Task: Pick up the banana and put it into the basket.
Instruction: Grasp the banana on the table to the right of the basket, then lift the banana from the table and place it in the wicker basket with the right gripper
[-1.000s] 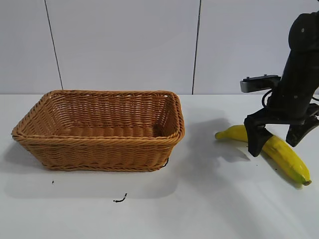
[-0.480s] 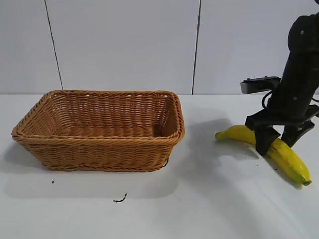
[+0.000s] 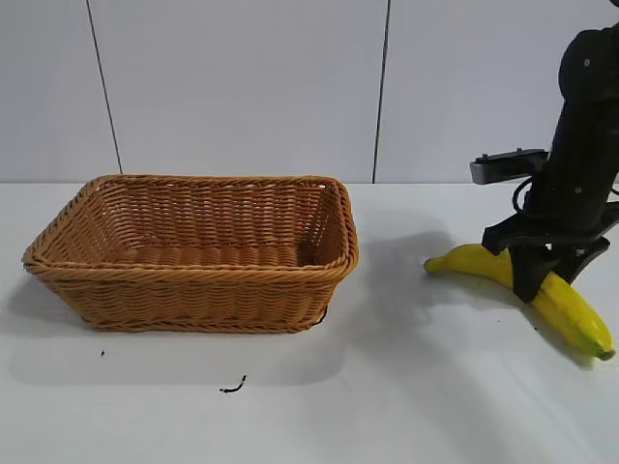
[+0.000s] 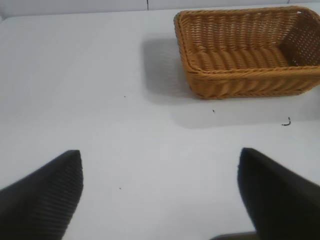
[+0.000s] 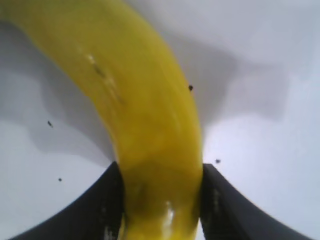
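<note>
The yellow banana (image 3: 571, 307) lies on the white table at the right, its greenish tip toward the front right. My right gripper (image 3: 542, 275) stands over its middle with both fingers pressed against its sides. In the right wrist view the banana (image 5: 145, 115) fills the gap between the black fingers (image 5: 220, 200). The wicker basket (image 3: 198, 290) stands at the left and holds nothing. My left gripper (image 4: 160, 200) is open over bare table, apart from the basket (image 4: 250, 82).
A small dark scrap (image 3: 232, 388) lies on the table in front of the basket. The white table (image 3: 406, 406) runs back to a panelled wall behind.
My right gripper's fingers have closed from a wide straddle onto the banana's middle. The banana has shifted slightly to the right.
</note>
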Tool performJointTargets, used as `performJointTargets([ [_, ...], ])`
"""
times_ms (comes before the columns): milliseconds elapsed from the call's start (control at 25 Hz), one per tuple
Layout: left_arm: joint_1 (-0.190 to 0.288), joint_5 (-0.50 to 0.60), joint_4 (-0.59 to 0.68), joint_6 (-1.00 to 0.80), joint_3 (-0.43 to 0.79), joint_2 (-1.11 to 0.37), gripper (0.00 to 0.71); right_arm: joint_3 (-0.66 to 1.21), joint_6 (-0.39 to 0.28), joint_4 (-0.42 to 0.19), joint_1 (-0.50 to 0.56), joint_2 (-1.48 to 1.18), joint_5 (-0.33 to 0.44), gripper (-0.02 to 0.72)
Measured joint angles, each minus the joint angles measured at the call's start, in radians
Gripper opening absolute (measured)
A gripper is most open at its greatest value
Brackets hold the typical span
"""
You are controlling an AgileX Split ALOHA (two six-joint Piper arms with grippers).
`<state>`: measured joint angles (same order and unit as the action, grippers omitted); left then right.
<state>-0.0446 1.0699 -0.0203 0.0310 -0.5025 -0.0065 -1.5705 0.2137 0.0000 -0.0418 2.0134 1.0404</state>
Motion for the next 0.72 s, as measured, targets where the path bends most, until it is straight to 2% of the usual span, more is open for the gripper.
performJointTargets([
  [160, 0.000, 0.000, 0.000, 0.000, 0.000, 0.000, 0.635, -0.140, 0.000, -0.007, -0.015, -0.013, 0.110, 0.291],
  [280, 0.000, 0.000, 0.000, 0.000, 0.000, 0.000, 0.635, -0.219, 0.008, -0.017, -0.059, -0.013, 0.129, 0.291],
  [480, 0.000, 0.000, 0.000, 0.000, 0.000, 0.000, 0.635, -0.302, 0.047, -0.059, -0.186, -0.012, 0.115, 0.291],
  [720, 0.000, 0.000, 0.000, 0.000, 0.000, 0.000, 0.635, -0.348, 0.105, -0.113, -0.359, 0.003, 0.031, 0.291],
])
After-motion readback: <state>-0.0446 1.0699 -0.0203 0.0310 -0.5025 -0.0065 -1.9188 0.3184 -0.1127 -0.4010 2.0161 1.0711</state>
